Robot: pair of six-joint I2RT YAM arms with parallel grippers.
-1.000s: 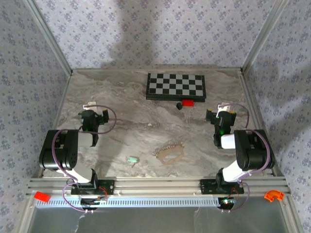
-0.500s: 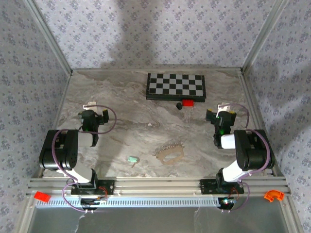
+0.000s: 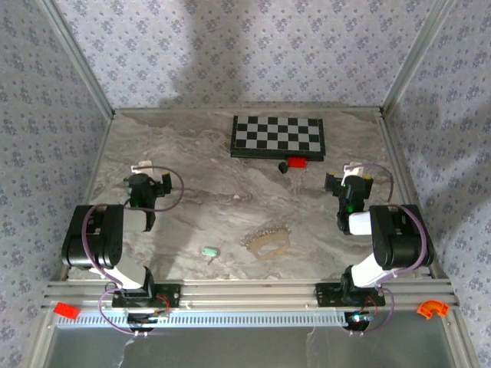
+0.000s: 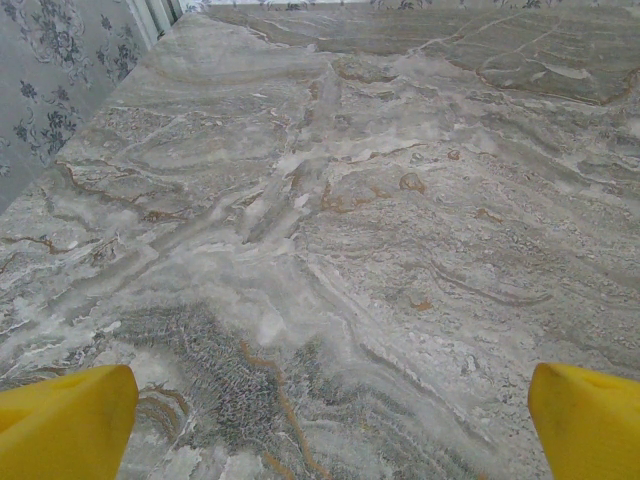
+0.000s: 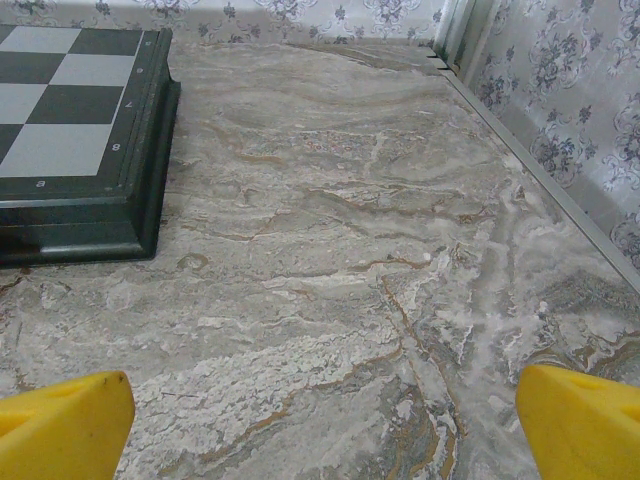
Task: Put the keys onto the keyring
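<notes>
Top view, left gripper: my left gripper (image 3: 143, 170) hangs over the left half of the marble table (image 3: 199, 192), jaws apart.
Top view, right gripper: my right gripper (image 3: 353, 173) hangs over the right half, jaws likewise apart.
Top view, key: the mint-headed key (image 3: 209, 251) lies flat near the front edge, between my two arms and nearer the left one.
Top view, keyring: the beaded keyring (image 3: 267, 242) lies in a floppy loop to the right of the key, apart from it and well apart from both grippers.
Top view, other items: a checkerboard (image 3: 278, 136) sits at the far edge. A red block (image 3: 296, 162) and a black block (image 3: 283, 166) lie just in front of it.
Left wrist view, fingers: my yellow fingertips (image 4: 65, 420) sit at the two lower corners, spread wide, with veined marble between them.
Right wrist view, fingers: my yellow fingertips (image 5: 585, 420) are again spread wide. The checkerboard's corner lies at upper left, resting on the marble, well ahead of the tips.
</notes>
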